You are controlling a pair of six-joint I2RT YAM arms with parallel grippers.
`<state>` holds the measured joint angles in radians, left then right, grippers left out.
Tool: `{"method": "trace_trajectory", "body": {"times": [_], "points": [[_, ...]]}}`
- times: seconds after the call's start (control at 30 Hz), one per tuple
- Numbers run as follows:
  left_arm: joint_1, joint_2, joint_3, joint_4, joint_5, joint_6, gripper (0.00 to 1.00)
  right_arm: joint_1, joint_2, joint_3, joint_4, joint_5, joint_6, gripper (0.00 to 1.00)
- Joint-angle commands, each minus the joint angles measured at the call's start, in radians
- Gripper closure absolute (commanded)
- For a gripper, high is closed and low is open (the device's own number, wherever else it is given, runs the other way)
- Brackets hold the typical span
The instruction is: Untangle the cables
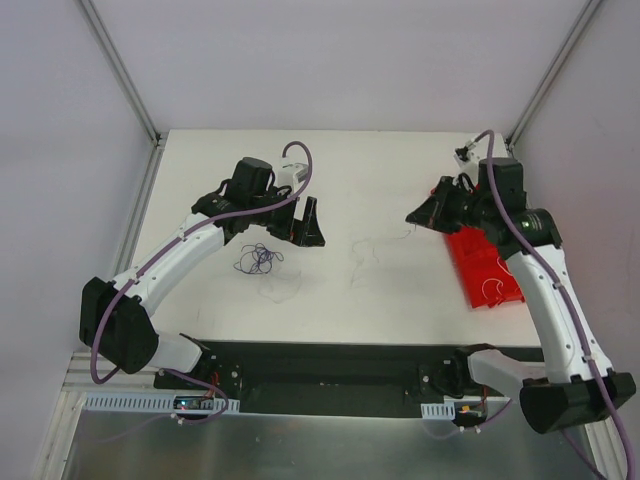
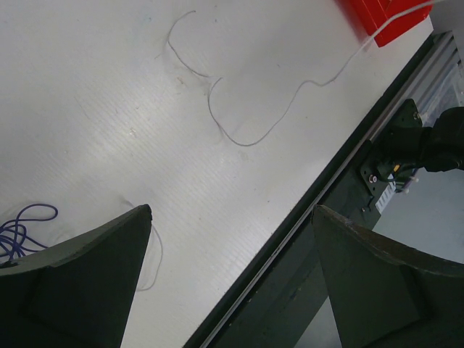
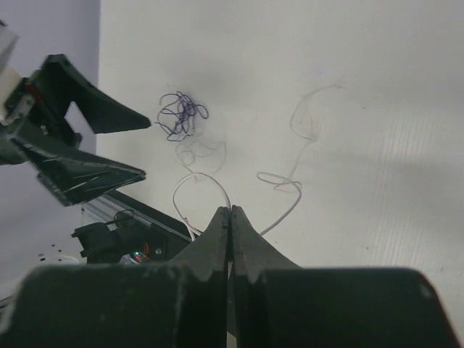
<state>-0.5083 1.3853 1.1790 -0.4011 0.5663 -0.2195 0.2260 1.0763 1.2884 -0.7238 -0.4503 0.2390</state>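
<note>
1. The left arm [image 1: 190, 250] reaches from its base at the near-left corner out over the white table [image 1: 380, 165]. Its elbow is bent, and the left gripper [image 1: 298, 232] points toward the table's middle.
2. The right arm [image 1: 548, 300] rises from the near-right corner and folds back at the wrist. The right gripper [image 1: 412, 217] points left, just beside a red tray [image 1: 480, 270].
3. Of the cables, the purple tangle [image 1: 258, 260] lies on the table just on the near side of the left gripper, apart from its fingers.
4. A faint strand [image 2: 239, 141] curls across the middle of the table, between the two grippers.
5. The red tray is partly covered by the right arm in the top view and cut off by the frame edge in the left wrist view.
6. The left wrist view also cuts off the purple tangle at its left edge.
7. The faint strand is nearly the table's colour, so its ends are hard to trace.
8. The left gripper's fingers [image 2: 94, 275] are spread wide, with bare table between them and nothing held.
9. The right gripper's fingers [image 3: 217, 239] are pressed tightly together. A bright pale loop [image 3: 197, 176] runs straight into their tips and appears pinched there.
10. It cannot be told whether the pale loop and the faint strand are one wire.
</note>
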Motion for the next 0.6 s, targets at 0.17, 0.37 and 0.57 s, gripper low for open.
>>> {"method": "trace_trajectory", "body": {"times": [0.17, 0.37, 0.57], "points": [[0.008, -0.009, 0.010, 0.011, -0.020, 0.017, 0.09, 0.120, 0.316, -0.031, 0.053, 0.159, -0.078, 0.99], [0.008, -0.014, 0.010, 0.011, -0.026, 0.020, 0.09, 0.220, 0.572, 0.055, 0.113, 0.222, -0.105, 0.96], [0.010, -0.019, 0.011, 0.011, -0.029, 0.022, 0.09, 0.312, 0.732, 0.125, 0.036, 0.355, -0.165, 0.95]]}}
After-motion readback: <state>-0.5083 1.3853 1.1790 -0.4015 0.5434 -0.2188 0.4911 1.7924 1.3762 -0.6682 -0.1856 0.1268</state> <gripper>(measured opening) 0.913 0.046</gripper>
